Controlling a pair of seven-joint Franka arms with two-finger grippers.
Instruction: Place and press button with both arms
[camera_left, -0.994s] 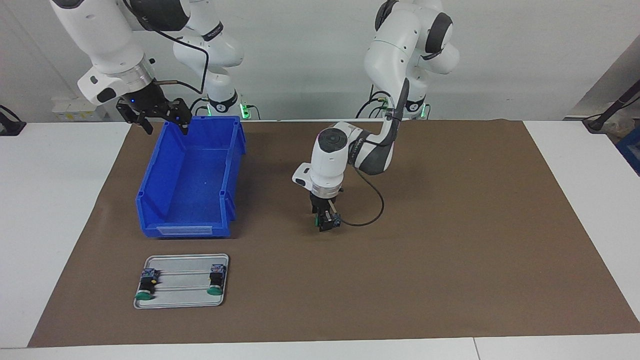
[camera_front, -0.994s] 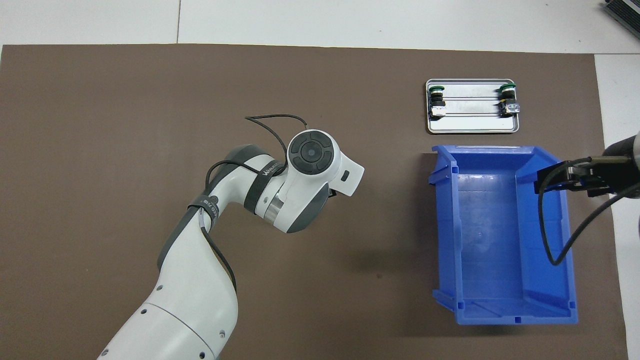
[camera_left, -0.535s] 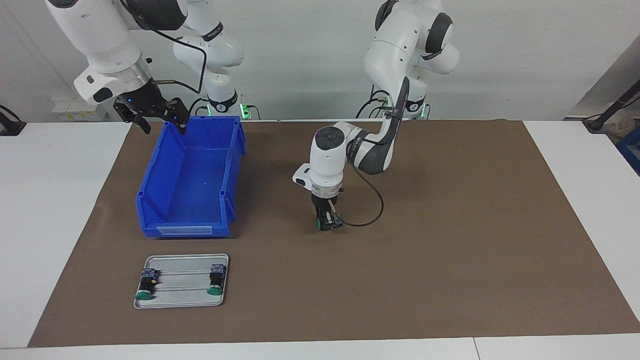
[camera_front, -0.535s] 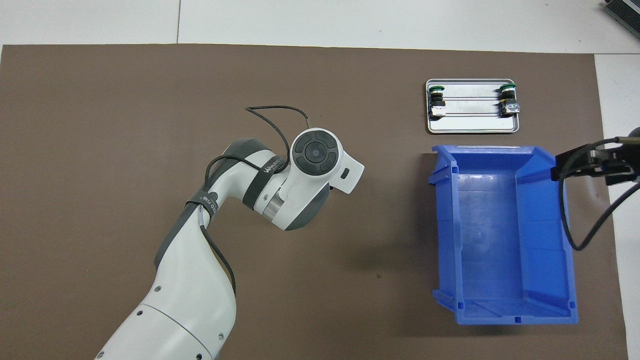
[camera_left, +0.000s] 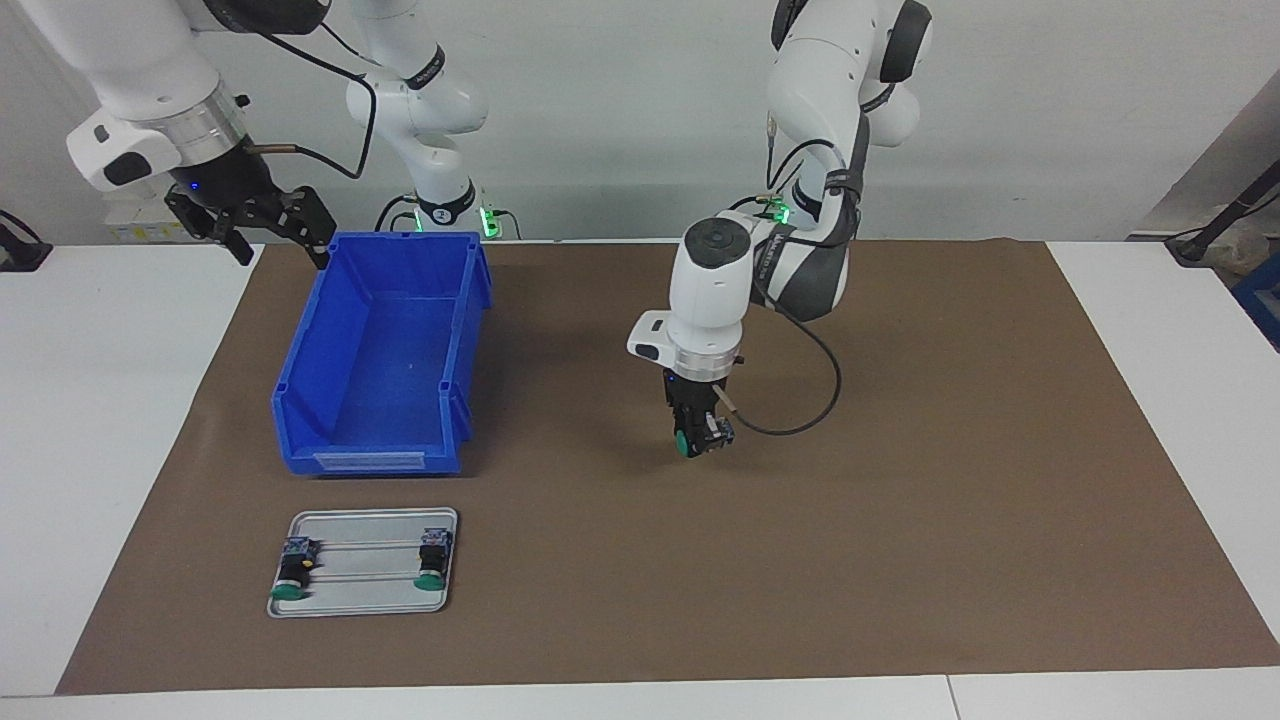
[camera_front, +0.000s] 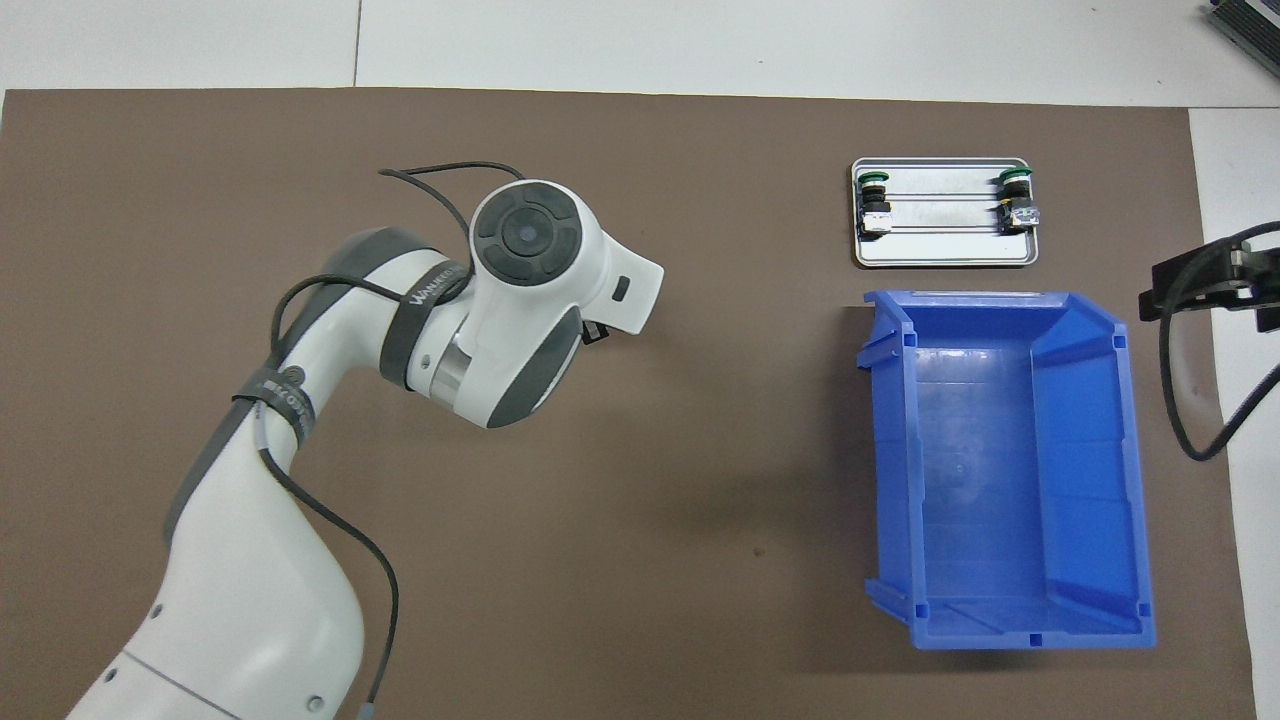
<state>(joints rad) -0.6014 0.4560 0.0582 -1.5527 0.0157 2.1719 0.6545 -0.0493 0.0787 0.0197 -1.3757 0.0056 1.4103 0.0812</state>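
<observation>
Button (camera_left: 690, 441) in left tool's (camera_left: 697, 438) grip

One camera sits high, facing the robots; another looks steeply down (from above them). Both see the brown mat (camera_left: 900, 520).

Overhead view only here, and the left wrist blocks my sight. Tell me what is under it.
Observer: The left gripper holds a button, turned sideways.
Operator: Say whether it rests on the mat.
Observer: It seems to hang just above the brown mat, shadow beneath.
Operator: Report the right gripper; I see only its edge.
Observer: The right gripper is open and empty, raised beside the blue bin.
</observation>
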